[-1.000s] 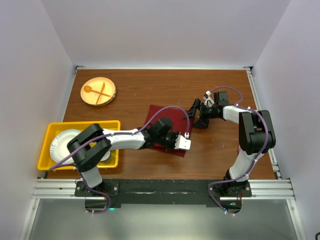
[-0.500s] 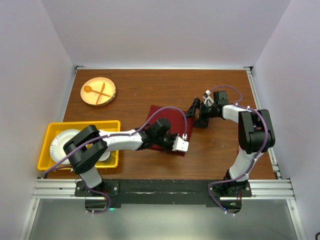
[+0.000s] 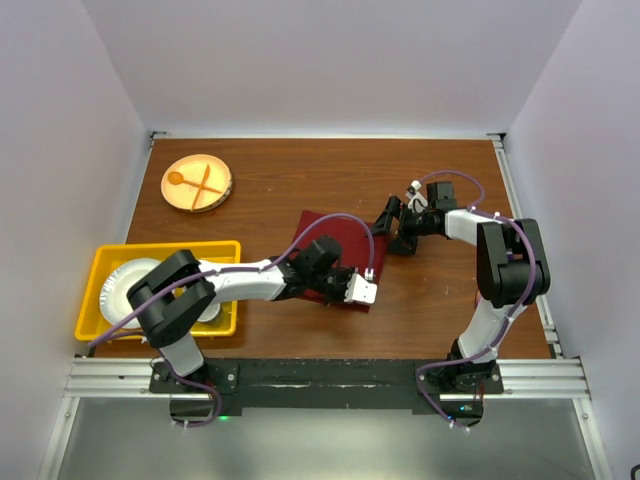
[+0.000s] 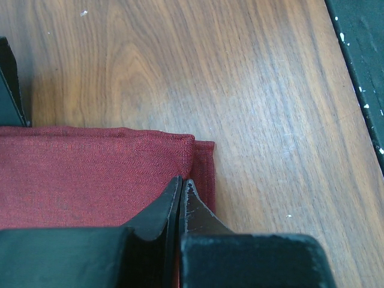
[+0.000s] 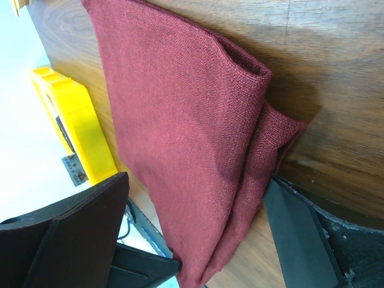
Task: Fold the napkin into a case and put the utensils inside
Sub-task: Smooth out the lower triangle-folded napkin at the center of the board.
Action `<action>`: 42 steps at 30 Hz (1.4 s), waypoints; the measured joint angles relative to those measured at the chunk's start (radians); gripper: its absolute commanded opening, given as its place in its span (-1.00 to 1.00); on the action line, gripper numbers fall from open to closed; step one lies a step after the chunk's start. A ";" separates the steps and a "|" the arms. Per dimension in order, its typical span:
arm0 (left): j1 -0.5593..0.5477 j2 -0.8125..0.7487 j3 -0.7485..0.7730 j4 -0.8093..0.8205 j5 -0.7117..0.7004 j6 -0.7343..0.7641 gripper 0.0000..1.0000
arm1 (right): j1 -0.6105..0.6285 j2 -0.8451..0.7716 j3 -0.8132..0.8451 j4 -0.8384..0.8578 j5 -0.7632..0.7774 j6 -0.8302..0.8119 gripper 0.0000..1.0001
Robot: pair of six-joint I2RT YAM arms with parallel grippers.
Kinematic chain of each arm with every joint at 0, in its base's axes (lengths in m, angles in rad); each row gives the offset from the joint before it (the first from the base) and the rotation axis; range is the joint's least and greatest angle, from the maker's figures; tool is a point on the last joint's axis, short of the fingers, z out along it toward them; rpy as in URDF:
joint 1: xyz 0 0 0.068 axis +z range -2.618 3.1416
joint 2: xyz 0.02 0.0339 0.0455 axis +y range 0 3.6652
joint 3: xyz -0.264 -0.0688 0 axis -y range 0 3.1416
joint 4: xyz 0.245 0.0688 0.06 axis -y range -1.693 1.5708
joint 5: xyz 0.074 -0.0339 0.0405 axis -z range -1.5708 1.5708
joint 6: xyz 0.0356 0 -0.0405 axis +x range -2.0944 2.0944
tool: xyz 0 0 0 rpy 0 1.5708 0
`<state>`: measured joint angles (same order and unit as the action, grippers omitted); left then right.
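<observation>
1. A dark red cloth napkin [image 3: 322, 226], folded into several layers, lay flat near the middle of the brown wooden table [image 3: 440, 300]. One corner pointed towards the right arm.
2. The left arm stretched across the cloth from the left. The two black fingers of the left pincer [image 4: 182, 187] were pressed tightly together, with their tips on the napkin at its hemmed edge, beside bare wood. Whether any cloth was caught between them could not be made out.
3. The right pincer [image 3: 390, 228] was spread wide and low over the table at the napkin's right-hand corner. Seen from its wrist, the layered corner lay in the gap between the two fingers, and neither finger gripped it.
4. A yellow plastic tray [image 3: 165, 246] sat at the left of the table near the front edge. It held a pale round dish [image 3: 128, 285], which the left arm's elbow partly hid.
5. A round tan plate [image 3: 214, 196] rested towards the far left corner, well apart from the napkin. An orange spoon and fork [image 3: 196, 181] lay crossed on it.
</observation>
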<state>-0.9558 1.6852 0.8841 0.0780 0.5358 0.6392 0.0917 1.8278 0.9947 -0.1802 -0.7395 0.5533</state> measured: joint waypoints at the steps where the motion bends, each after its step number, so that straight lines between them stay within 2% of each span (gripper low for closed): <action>1: 0.000 0.002 0.000 0.001 0.000 0.000 -1.00 | 0.000 0.000 0.000 0.000 0.002 0.000 0.90; 10: 0.000 0.045 0.000 0.003 0.008 0.000 -1.00 | 0.003 0.005 0.014 -0.023 0.016 -0.002 0.84; 31: 0.000 0.052 0.000 -0.040 0.037 0.005 -0.98 | 0.008 0.012 0.030 -0.045 0.028 -0.005 0.83; 39: 0.000 0.056 0.000 -0.042 0.033 -0.023 -0.27 | 0.017 0.012 0.049 -0.080 0.043 -0.025 0.82; 42: 0.003 0.054 0.000 -0.043 0.033 -0.035 -0.19 | 0.020 0.012 0.069 -0.121 0.065 -0.048 0.82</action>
<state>-0.9524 1.7390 0.8841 0.0345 0.5686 0.6044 0.1116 1.8400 1.0641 -0.3012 -0.6746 0.5049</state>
